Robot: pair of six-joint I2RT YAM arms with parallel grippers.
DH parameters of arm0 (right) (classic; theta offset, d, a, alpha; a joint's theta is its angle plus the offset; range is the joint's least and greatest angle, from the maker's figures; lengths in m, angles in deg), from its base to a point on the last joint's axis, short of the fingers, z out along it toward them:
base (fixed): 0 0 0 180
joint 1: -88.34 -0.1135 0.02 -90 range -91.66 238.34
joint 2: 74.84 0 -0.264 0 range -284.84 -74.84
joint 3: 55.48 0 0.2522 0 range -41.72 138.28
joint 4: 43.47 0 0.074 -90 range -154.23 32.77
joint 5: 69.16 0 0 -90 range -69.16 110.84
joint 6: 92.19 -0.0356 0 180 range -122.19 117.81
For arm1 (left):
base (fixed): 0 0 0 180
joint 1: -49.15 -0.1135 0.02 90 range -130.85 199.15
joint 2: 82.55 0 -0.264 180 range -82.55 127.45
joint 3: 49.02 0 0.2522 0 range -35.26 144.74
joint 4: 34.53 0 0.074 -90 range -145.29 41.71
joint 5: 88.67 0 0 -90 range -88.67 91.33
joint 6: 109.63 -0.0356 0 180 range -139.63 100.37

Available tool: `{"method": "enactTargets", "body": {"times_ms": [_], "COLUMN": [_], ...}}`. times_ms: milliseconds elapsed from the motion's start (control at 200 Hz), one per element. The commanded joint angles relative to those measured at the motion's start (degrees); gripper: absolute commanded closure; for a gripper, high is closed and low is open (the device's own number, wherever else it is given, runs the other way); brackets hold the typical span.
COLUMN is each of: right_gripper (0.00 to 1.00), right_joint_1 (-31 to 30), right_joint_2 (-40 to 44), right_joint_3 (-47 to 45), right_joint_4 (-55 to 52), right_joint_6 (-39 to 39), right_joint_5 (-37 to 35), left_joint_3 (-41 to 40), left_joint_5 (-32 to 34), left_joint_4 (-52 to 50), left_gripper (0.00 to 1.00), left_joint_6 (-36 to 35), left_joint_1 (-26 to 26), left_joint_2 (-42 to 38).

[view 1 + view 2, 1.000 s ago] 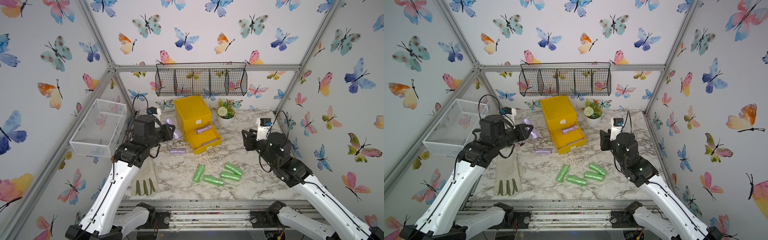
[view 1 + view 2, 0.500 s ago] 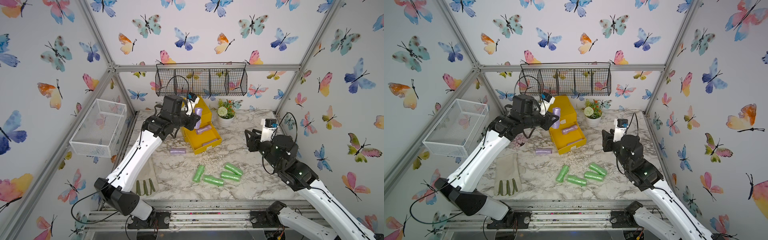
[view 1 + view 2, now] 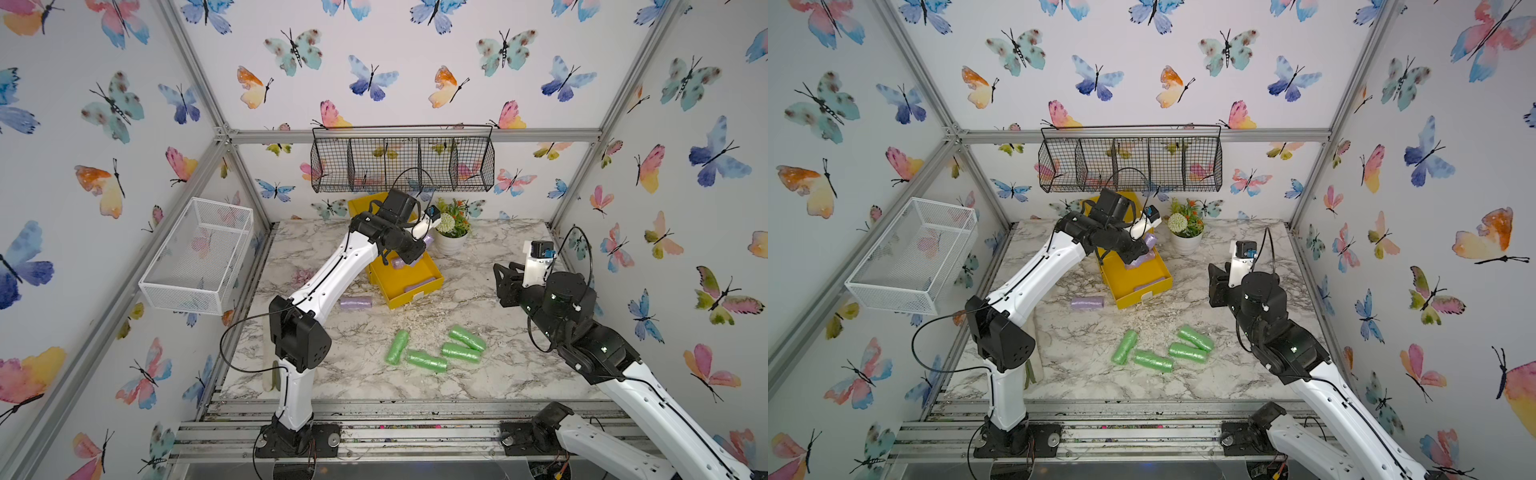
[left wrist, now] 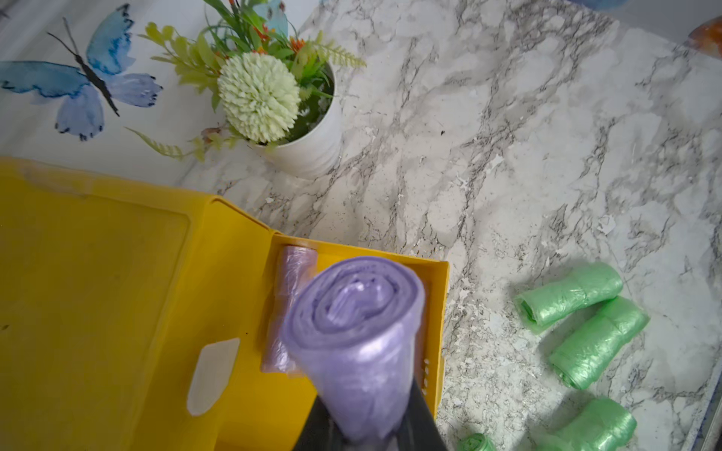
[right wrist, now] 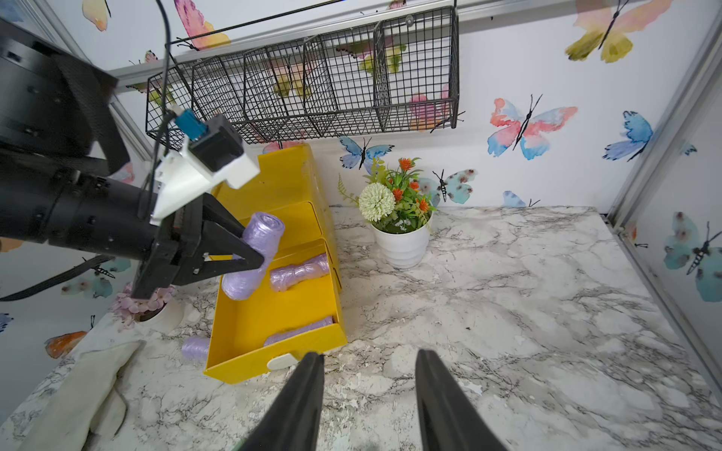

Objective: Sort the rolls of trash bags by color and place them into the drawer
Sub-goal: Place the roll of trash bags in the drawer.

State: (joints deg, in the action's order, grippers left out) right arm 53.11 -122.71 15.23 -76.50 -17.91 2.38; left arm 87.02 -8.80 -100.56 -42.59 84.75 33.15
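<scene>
The yellow drawer (image 3: 409, 282) (image 3: 1133, 282) chest stands at the back of the table with its lowest drawer (image 5: 273, 312) pulled out. My left gripper (image 5: 256, 250) (image 4: 363, 433) is shut on a lilac roll (image 4: 359, 324) (image 5: 254, 257) (image 3: 1148, 241), held tilted just above the open drawer's back end. Two lilac rolls (image 5: 301, 271) (image 5: 297, 332) lie inside. Another lilac roll (image 3: 355, 302) (image 3: 1087, 303) lies on the table left of the drawer. Several green rolls (image 3: 426, 360) (image 3: 1152, 360) (image 4: 570, 296) lie in front. My right gripper (image 5: 369, 355) (image 3: 500, 282) hovers open and empty to the drawer's right.
A white potted plant (image 3: 451, 232) (image 5: 402, 242) stands right of the chest. A black wire basket (image 3: 403, 164) hangs on the back wall and a white mesh basket (image 3: 199, 257) on the left wall. A pink flower cluster (image 5: 140, 300) and a pale glove (image 5: 86, 390) lie left of the drawer.
My left arm has swung from the table's left side to over the open drawer, carrying the lilac roll. The right arm has barely moved.
</scene>
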Motion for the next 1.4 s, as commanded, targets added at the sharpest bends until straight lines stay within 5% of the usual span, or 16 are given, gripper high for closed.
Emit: {"method": "enactTargets", "body": {"times_ms": [0,1206,1391], "right_gripper": [0.56,0.56,0.55], "right_joint_1": [0.2,0.2,0.2], "right_joint_2": [-0.2,-1.1,-0.6], "right_joint_3": [2.0,1.1,0.9], "right_joint_4": [-2.0,-2.5,-2.6], "right_joint_6": [1.4,5.9,6.2], "right_joint_5": [-1.7,-2.3,-2.7], "left_joint_3": [1.6,9.2,9.2], "left_joint_5": [2.3,13.0,14.4], "left_joint_4": [-1.5,-7.6,-6.7], "left_gripper": [1.00,1.00,0.85], "left_joint_6": [-2.5,-5.6,-5.4], "left_joint_1": [0.3,2.2,2.2], "left_joint_2": [2.5,18.6,18.6]}}
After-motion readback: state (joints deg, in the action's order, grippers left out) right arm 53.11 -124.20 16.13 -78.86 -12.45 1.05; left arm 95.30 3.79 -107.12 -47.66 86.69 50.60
